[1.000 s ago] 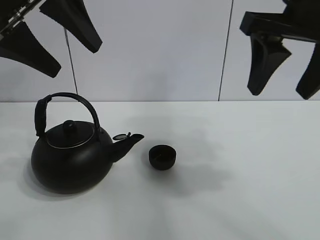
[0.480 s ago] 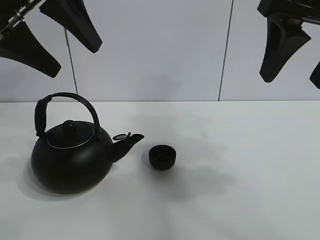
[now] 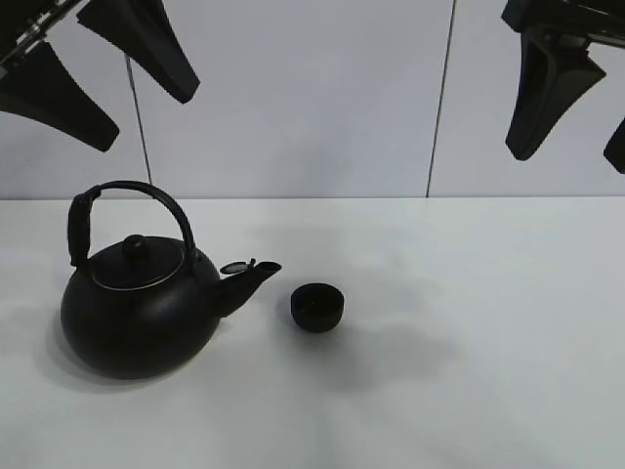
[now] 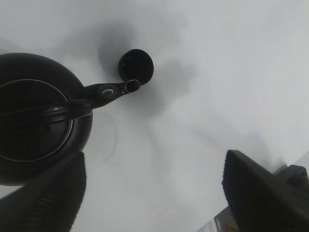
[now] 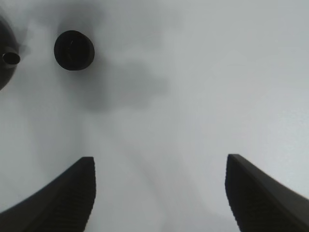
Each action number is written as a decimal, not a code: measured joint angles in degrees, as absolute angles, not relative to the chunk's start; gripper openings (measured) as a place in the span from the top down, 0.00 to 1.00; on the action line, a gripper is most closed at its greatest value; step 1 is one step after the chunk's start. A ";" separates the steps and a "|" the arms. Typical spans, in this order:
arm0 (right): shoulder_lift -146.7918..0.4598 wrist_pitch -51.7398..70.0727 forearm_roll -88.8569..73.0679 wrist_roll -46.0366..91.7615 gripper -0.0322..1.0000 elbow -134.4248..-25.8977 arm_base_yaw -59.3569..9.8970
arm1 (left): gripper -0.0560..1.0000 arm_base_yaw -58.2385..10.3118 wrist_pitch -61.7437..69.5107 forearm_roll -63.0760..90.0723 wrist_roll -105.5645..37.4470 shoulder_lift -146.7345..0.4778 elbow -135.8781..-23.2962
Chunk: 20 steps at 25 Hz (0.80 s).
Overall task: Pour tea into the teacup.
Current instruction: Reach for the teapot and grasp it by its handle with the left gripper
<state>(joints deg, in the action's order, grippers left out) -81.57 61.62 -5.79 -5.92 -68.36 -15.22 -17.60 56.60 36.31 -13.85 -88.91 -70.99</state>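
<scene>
While hanging open and empty, the left gripper (image 3: 145, 119) is needing the arched handle (image 3: 146, 191) of the round black kettle (image 3: 137, 322) below it. The right gripper (image 3: 566, 161) is idling, open and empty too.

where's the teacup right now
In the exterior high view the teacup sits upright on the white table near the centre, just right of the kettle, off its spout and apart from it.
</scene>
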 joint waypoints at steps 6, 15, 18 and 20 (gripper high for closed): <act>-81.57 61.46 -5.79 -5.92 0.47 -68.36 -15.22 | 0.41 -17.60 56.60 36.31 -13.85 -88.91 -70.99; -81.57 60.11 -5.79 -5.92 0.47 -68.36 -15.22 | 0.41 -17.60 49.10 36.36 -14.31 -88.62 -70.99; -81.57 60.07 -5.79 -5.92 0.47 -68.36 -15.22 | 0.41 -17.85 42.45 37.91 -18.42 -85.36 -69.59; -81.57 59.92 -5.79 -5.92 0.47 -68.36 -15.22 | 0.41 -18.62 35.97 39.12 -23.66 -80.94 -66.78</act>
<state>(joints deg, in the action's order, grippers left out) -81.57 59.92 -5.79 -5.92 -68.36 -15.22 -18.62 35.97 39.12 -23.66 -80.94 -66.78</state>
